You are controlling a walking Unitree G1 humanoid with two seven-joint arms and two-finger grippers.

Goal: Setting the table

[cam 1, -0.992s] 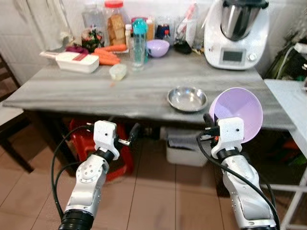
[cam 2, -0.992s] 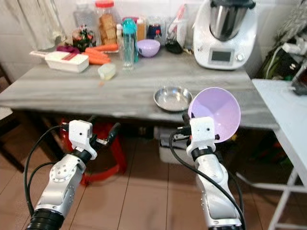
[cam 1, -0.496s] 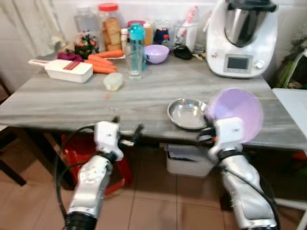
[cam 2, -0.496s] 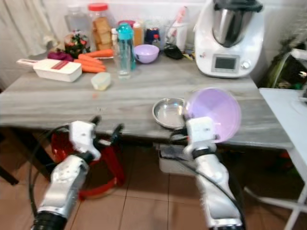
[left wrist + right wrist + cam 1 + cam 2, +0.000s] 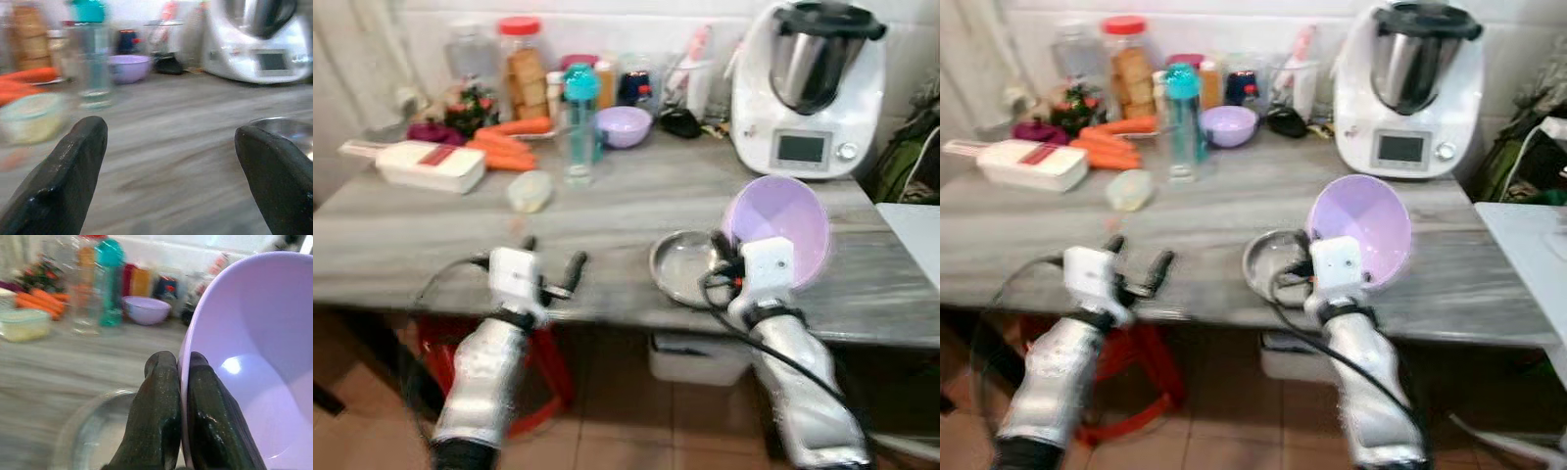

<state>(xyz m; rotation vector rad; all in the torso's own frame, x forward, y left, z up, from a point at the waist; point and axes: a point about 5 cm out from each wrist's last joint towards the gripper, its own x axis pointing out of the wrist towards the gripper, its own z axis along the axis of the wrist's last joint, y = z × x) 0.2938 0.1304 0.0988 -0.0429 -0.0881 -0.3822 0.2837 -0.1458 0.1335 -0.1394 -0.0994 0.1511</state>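
Purple bowl [image 5: 254, 357] rim pinched between right jaws [image 5: 180, 377] (tilted).

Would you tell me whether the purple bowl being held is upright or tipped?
Tipped: the purple bowl, pinched by the right gripper, shows its empty inside.

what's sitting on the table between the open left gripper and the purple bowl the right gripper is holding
A shallow steel dish lies on the table between the left gripper and the purple bowl pinched by the right gripper, as both eye views show.

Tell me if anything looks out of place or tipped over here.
Only the purple bowl: the right gripper pinches its rim, holding it on edge above the steel bowl. Nothing looks spilled or broken.
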